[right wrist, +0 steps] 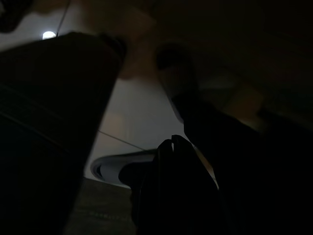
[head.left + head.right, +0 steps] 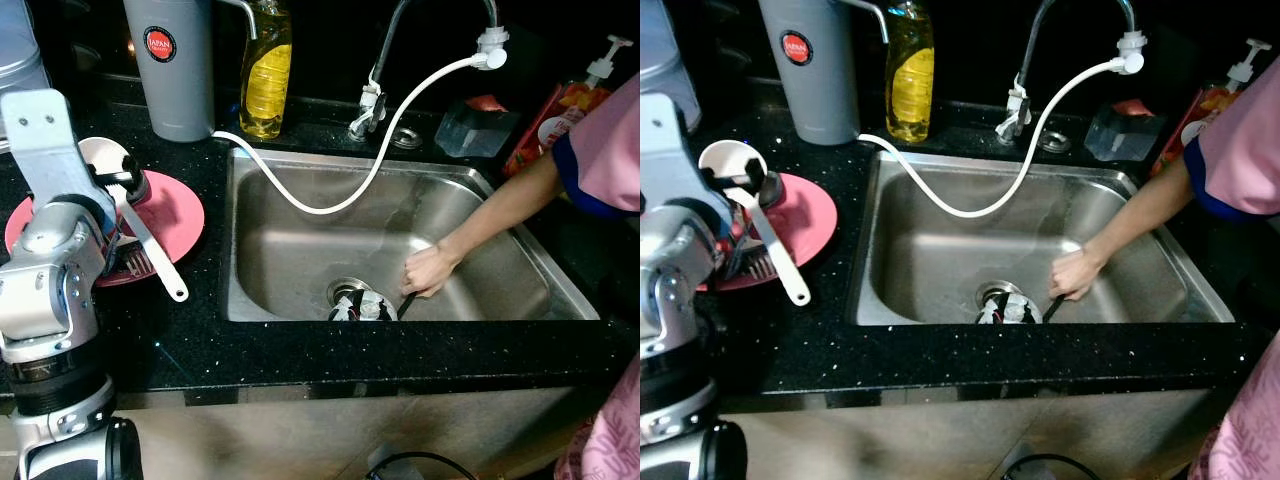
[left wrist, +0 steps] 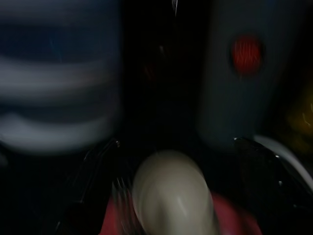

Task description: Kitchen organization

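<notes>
A pink plate [image 2: 178, 218] lies on the black counter left of the sink. On it rest a white spoon [image 2: 157, 253] with a long handle and a fork [image 2: 136, 263]. My left gripper [image 2: 122, 186] hovers low over the plate at the spoon's bowl. In the left wrist view its fingers [image 3: 99, 164] are spread wide, open, on either side of the spoon's bowl [image 3: 171, 196]. A person's hand [image 2: 430, 270] reaches into the steel sink [image 2: 290, 250] by the drain [image 2: 358, 300]. My right gripper [image 1: 171, 147] hangs idle in the dark, fingers together.
Behind the plate stand a grey canister [image 2: 172, 70] and a yellow bottle [image 2: 267, 75]. A white hose [image 2: 330, 205] runs from the faucet [image 2: 375, 95] across the sink. A pump bottle [image 2: 590, 85] stands at the back right. The person's pink sleeve [image 2: 610, 140] fills the right edge.
</notes>
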Controlling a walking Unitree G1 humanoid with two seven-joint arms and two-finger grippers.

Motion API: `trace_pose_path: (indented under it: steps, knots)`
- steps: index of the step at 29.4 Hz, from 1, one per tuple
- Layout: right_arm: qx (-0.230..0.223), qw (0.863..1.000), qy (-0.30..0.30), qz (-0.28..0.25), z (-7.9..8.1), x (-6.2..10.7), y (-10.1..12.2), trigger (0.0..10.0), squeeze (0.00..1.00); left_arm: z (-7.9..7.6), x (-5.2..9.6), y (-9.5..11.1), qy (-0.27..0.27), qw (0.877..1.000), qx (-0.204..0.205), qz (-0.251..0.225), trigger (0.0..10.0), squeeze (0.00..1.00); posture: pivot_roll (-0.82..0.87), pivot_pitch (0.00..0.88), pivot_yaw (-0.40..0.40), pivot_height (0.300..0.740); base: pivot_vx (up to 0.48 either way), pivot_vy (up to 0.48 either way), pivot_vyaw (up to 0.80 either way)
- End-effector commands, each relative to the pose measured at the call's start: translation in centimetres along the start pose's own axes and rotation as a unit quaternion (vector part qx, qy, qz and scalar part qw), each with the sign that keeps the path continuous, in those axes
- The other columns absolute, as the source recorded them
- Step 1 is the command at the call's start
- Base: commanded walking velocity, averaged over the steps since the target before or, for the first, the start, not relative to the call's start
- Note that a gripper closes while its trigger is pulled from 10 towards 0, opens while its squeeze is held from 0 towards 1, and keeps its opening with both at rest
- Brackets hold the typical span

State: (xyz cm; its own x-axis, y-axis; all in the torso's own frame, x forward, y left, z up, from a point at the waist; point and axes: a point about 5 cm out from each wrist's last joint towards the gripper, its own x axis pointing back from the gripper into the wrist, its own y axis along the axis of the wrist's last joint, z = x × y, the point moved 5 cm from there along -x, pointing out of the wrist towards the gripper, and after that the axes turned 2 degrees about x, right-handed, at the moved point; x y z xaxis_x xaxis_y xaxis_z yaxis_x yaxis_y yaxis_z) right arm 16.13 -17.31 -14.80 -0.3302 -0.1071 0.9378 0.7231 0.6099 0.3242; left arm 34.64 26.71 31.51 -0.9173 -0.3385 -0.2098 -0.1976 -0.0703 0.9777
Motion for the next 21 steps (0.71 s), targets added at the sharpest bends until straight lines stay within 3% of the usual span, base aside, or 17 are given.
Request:
trace_pose_path:
  steps: [1, 3, 4, 8, 10, 12, 19, 21]
  knots:
    - [0.0, 1.0, -0.008, 0.013, -0.6, 0.2, -0.9, 10.0, 0.0, 0.0, 0.1, 2.2, -0.001, 0.998, -0.03, -0.059, 10.0, 0.0, 0.27, 0.0, -0.126, 0.74, 0.0, 0.0, 0.0]
    - [0.006, 1.0, -0.005, 0.016, -0.4, 0.2, -1.1, 10.0, 0.0, 0.5, 0.2, 3.9, 0.009, 0.994, -0.052, -0.101, 10.0, 0.0, 0.26, 0.0, -0.128, 0.74, 0.0, 0.0, 0.0]
    - [0.008, 1.0, -0.003, 0.013, -0.3, 0.1, -0.9, 10.0, 0.0, 1.0, 0.3, 4.7, 0.018, 0.992, -0.044, -0.118, 10.0, 0.0, 0.26, 0.0, -0.125, 0.74, 0.0, 0.0, 0.0]
    - [0.006, 1.0, -0.004, 0.008, -0.4, 0.1, -0.5, 10.0, 0.0, 1.7, 0.5, 5.6, 0.033, 0.988, -0.043, -0.142, 10.0, 0.0, 0.27, 0.0, -0.119, 0.74, 0.0, 0.0, 0.0]
    - [0.005, 1.0, -0.005, 0.007, -0.4, 0.1, -0.4, 10.0, 0.0, 1.6, 0.6, 6.2, 0.037, 0.985, -0.073, -0.155, 10.0, 0.0, 0.27, 0.0, -0.119, 0.74, 0.0, 0.0, 0.0]
    - [0.012, 1.0, 0.0, 0.003, -0.2, 0.0, 0.0, 10.0, 0.0, 1.8, 0.4, 5.8, 0.04, 0.984, -0.09, -0.147, 10.0, 0.0, 0.27, 0.0, -0.127, 0.74, 0.0, 0.0, 0.0]
    - [0.01, 1.0, -0.007, 0.003, -0.6, 0.1, 0.1, 10.0, 0.0, 2.7, 0.1, 5.2, 0.06, 0.984, -0.089, -0.141, 10.0, 0.0, 0.28, 0.0, -0.125, 0.74, 0.0, 0.0, 0.0]
    - [0.014, 1.0, -0.006, 0.005, -0.6, 0.1, 0.0, 10.0, 0.0, 4.6, 0.2, 5.3, 0.116, 0.979, -0.082, -0.146, 10.0, 0.0, 0.28, 0.0, -0.128, 0.74, 0.0, 0.0, 0.0]
